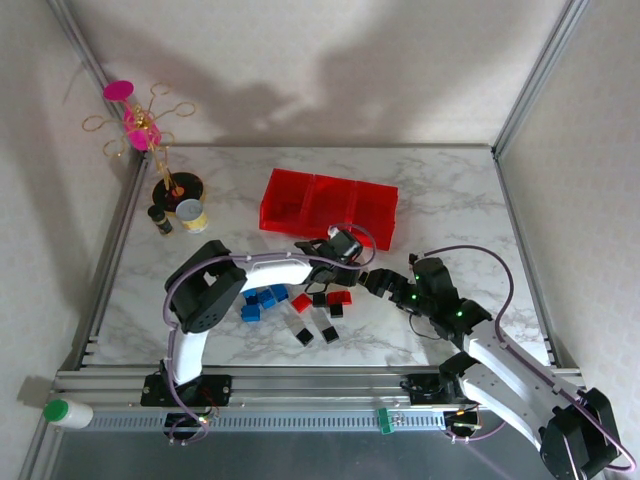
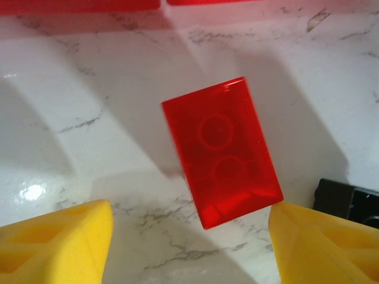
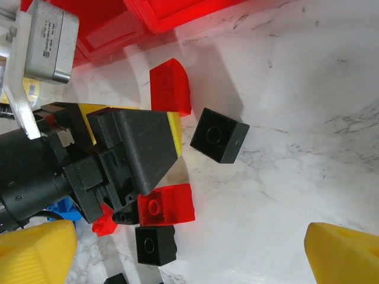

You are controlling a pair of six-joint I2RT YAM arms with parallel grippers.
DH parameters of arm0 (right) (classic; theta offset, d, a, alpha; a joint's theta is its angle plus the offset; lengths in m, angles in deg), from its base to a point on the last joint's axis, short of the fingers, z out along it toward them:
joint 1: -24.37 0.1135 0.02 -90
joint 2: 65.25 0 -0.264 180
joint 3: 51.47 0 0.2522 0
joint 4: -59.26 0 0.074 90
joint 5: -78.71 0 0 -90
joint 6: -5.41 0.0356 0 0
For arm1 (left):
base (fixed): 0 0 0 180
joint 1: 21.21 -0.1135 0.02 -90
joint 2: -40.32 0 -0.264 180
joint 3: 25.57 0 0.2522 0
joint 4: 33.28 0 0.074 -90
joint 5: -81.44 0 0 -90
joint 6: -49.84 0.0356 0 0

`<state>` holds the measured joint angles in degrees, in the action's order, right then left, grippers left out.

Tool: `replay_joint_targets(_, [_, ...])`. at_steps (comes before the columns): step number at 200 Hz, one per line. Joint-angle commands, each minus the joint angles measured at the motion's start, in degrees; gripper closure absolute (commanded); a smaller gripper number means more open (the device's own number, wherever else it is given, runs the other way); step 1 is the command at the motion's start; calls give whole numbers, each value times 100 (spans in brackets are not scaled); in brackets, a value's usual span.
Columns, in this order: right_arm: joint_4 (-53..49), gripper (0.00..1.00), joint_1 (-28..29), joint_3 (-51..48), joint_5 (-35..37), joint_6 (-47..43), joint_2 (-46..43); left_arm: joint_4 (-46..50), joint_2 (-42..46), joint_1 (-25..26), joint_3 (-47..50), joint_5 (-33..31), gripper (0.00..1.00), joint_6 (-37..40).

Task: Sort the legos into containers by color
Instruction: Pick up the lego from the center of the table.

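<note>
Between my left pincer's (image 2: 190, 228) wide jaws a red lego (image 2: 220, 151) is lying ungripped; overhead, I'm seeing that arm (image 1: 270, 268) stretching rightward.

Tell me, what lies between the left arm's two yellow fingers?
One red brick, flat on the marble table, seen in the left wrist view.

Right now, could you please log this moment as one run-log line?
left jaws: open, straddling red brick, not gripped | right jaws: open, empty | red bins: beyond loose bricks
</note>
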<state>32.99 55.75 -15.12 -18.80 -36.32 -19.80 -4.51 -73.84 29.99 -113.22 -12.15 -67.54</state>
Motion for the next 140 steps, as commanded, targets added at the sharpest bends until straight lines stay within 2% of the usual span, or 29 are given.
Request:
replay_joint_targets(1, [-89,1,-26,-18,101,-8,-72,61,-231,39,-319,-111,32,74])
replay_joint_targets(33, [-114,1,-24,8,124,-36,-78,-71,-360,48,-442,52,32,96])
replay_joint_targets(102, [-120,1,-26,0,144,-40,-97,-17,-740,48,-895,-133,29,-14])
replay_joint_targets(140, [-86,1,-26,8,129,-50,-85,267,-937,48,-1083,-552,38,-134])
